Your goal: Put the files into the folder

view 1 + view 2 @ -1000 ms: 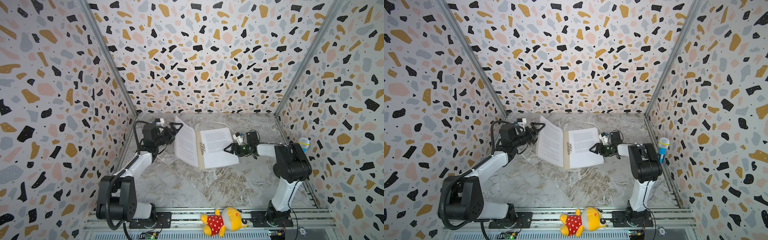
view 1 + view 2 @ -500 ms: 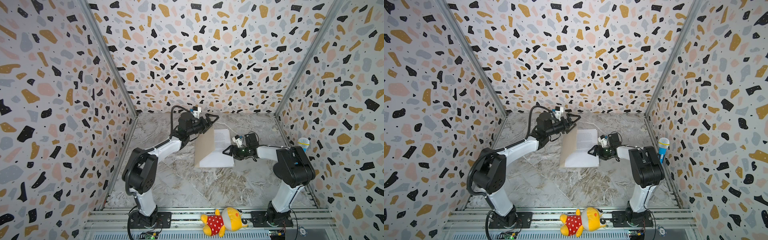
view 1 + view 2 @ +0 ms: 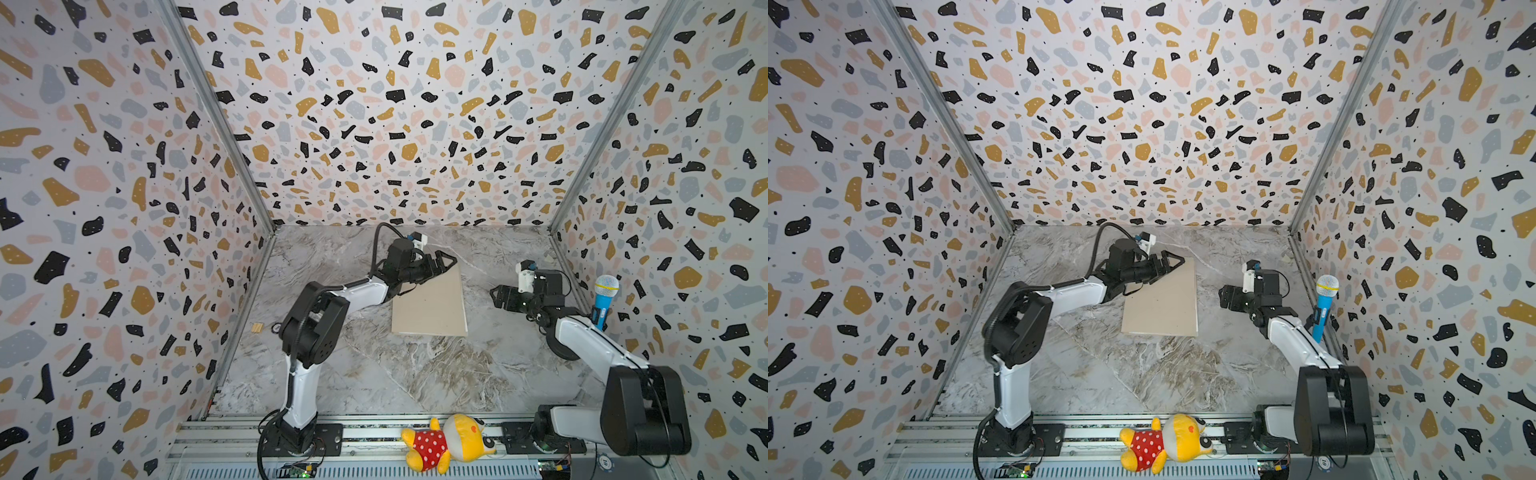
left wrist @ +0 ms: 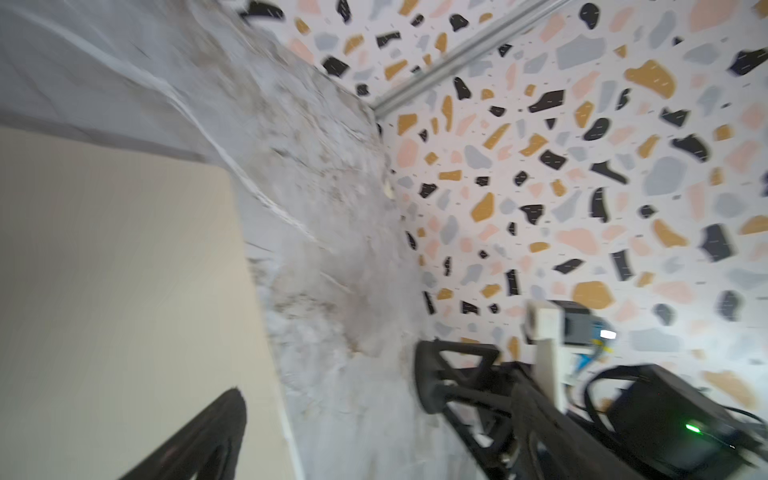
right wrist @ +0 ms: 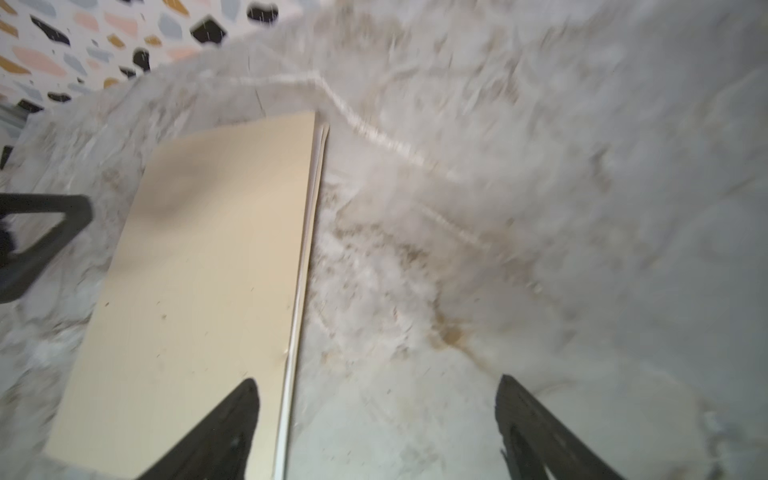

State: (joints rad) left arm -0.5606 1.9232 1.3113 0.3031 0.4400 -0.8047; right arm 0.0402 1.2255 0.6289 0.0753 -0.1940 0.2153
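The tan folder (image 3: 430, 305) (image 3: 1163, 303) lies closed and flat on the marble tabletop in both top views. The files are inside it; only their thin white edges (image 5: 305, 257) show along its long side in the right wrist view. My left gripper (image 3: 449, 264) (image 3: 1177, 262) hovers open over the folder's far edge, holding nothing. One of its fingers (image 4: 208, 436) shows above the tan cover (image 4: 124, 291). My right gripper (image 3: 495, 296) (image 3: 1223, 296) (image 5: 374, 428) stands open just right of the folder (image 5: 208, 270), apart from it and empty.
A yellow plush toy in a red dotted dress (image 3: 446, 442) lies on the front rail. A blue toy microphone (image 3: 604, 299) stands against the right wall. Small bits (image 3: 257, 327) lie at the foot of the left wall. Patterned walls close in three sides.
The folder stood open with a printed sheet showing; its cover has swung over to the right and now lies shut. My left gripper moved right with it. My right gripper drew back right and opened wider.
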